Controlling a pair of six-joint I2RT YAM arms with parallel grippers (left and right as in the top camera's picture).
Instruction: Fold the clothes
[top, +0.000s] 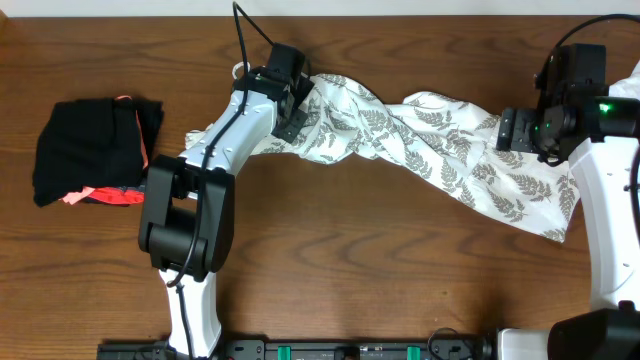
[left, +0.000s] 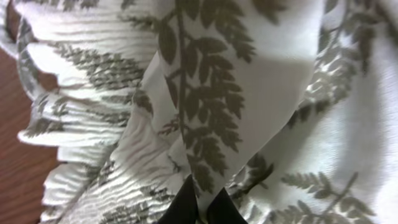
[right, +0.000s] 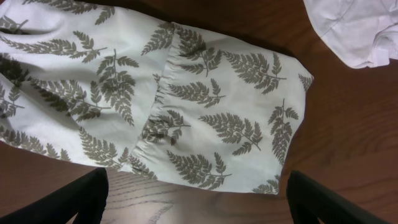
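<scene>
The left gripper (left: 200, 208) is clenched on a fold of the dress (top: 440, 140) at its far left end; the right gripper (right: 196, 186) hangs wide open over the dress's right end, holding nothing. The dress lies strung across the wooden table (top: 380, 260); a black bundle (top: 85, 150) sits at the left, a white cloth (right: 354, 28) at the far right.

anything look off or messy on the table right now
Yes: the fern-print dress is twisted and bunched into a rope-like diagonal across the table rather than lying flat, with the left gripper shut on its crumpled upper-left end.
</scene>
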